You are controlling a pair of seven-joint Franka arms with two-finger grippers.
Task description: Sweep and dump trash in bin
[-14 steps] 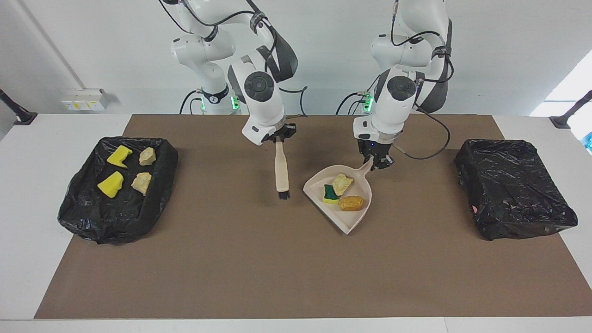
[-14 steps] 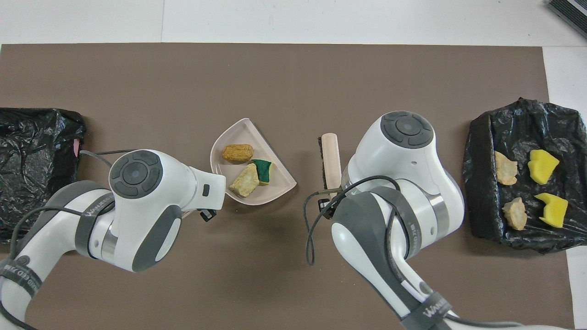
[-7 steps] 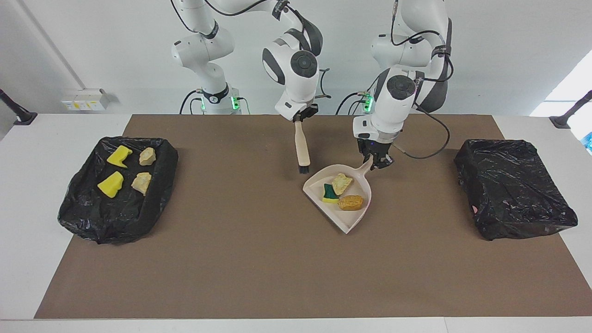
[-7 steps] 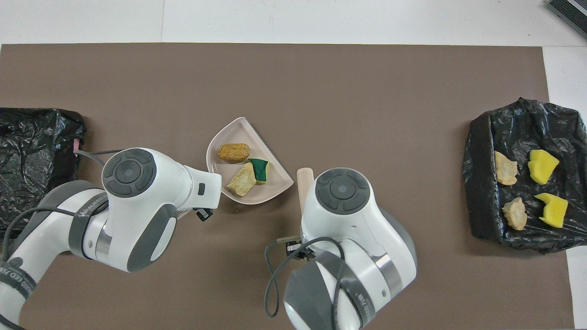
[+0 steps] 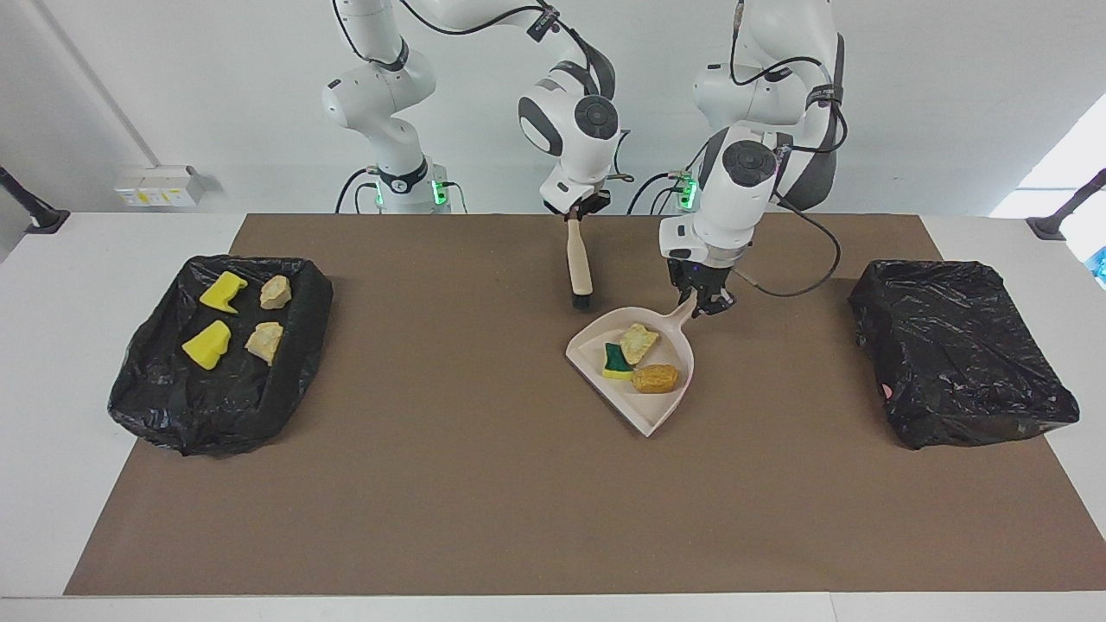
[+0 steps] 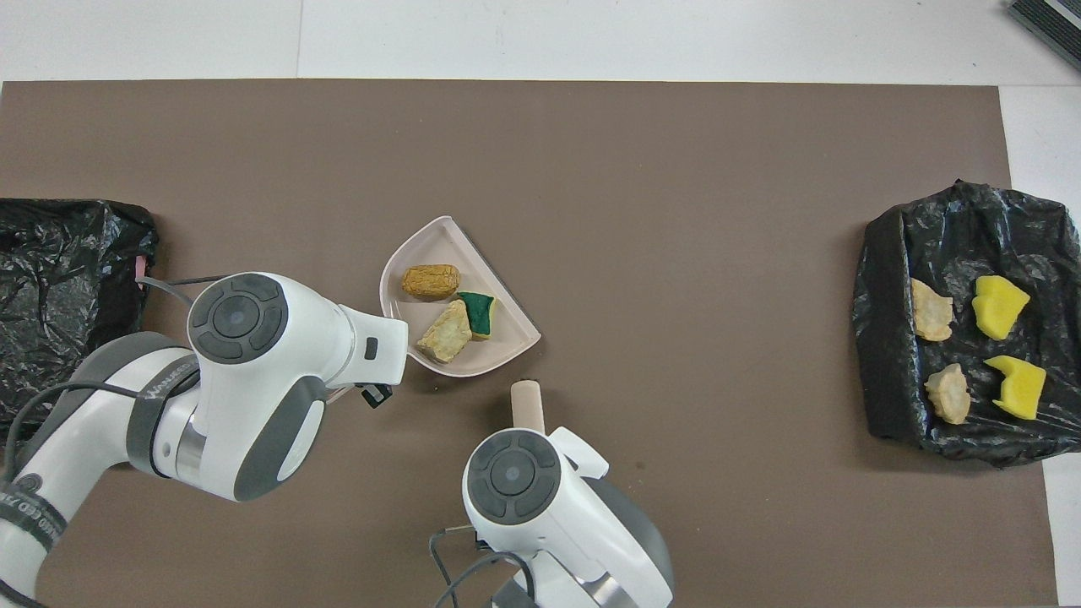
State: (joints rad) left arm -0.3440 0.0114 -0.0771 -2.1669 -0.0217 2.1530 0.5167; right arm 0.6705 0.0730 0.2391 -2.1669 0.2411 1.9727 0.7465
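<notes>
1. Dustpan (image 5: 635, 367): beige, set on the brown mat (image 5: 484, 501) near the table's middle; its handle is grasped by the left gripper (image 5: 704, 302), clenched on it.
2. Trash in the dustpan: a green-backed sponge wedge (image 5: 616, 361), a tan pastry piece (image 5: 639, 343) and a golden-brown bun (image 5: 656, 378) are held, close together.
3. Brush (image 5: 578, 268): pale handle, dark bristles pointing down; it is gripped at its top by the right gripper (image 5: 576, 213), closed on it, and hung over the mat beside the dustpan's handle end.
4. Bin at the right arm's end (image 5: 216, 354): lined with black plastic; two yellow sponge wedges (image 5: 207, 344) and two pastry pieces (image 5: 264, 341) are contained.
5. Bin at the left arm's end (image 5: 959, 354): covered in black plastic; its contents cannot be told.
</notes>
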